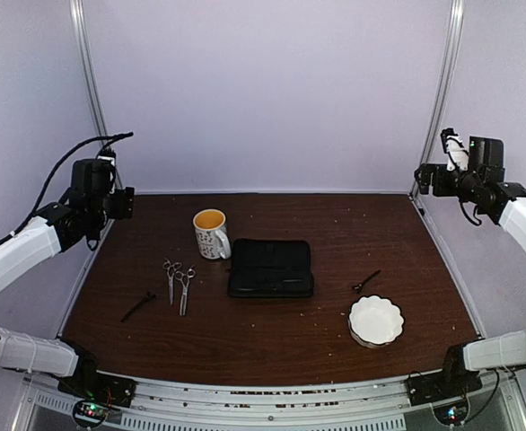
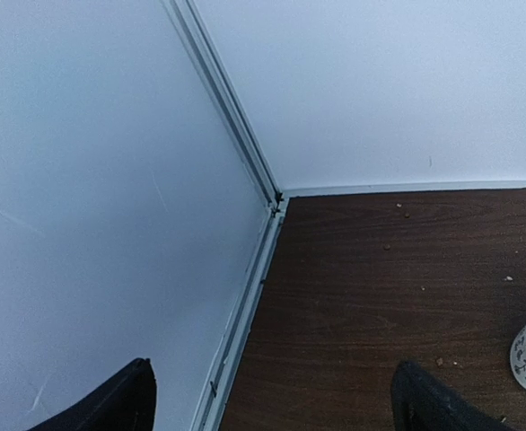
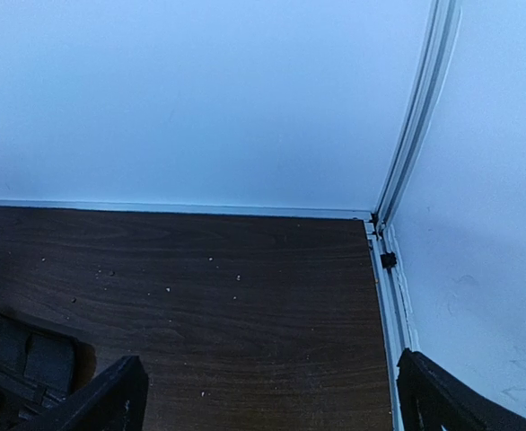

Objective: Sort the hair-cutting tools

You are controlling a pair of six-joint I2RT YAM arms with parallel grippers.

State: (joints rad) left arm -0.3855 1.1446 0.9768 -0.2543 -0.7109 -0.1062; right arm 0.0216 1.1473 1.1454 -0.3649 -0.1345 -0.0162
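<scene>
Silver steel, two pairs: left scissors (image 1: 170,277) and right scissors (image 1: 185,289) lie flat and just beside each other on the brown table (image 1: 272,359), left of centre, in front of the white patterned mug (image 1: 211,233) and left of the black zip case (image 1: 270,268). Rings look to be at the far end, blades shut and pointing toward my bases. Left clip (image 1: 138,307) sits nearer the table's left edge. Right clip (image 1: 365,282) is well apart on the other side, just behind the white scalloped bowl (image 1: 375,321). My left gripper (image 2: 274,377) is spread wide with nothing between the fingers, up by the back-left corner. My right gripper (image 3: 270,368) is also wide open and empty, up by the back-right corner. Both are far from any tool. My guess on handling is that the scissors are light, rigid and slick, and so thin against the wood that my pads could skate off the blades. I'd close across the narrow width at the pivot or the shanks just below the rings, coming straight down. The pairs lie so close that one finger may nudge the neighbour. The clips look tiny and near weightless, likely to skid or flip, so I'd pinch each mid-length across its thin side. Nothing here looks fragile except the mug and bowl nearby.
</scene>
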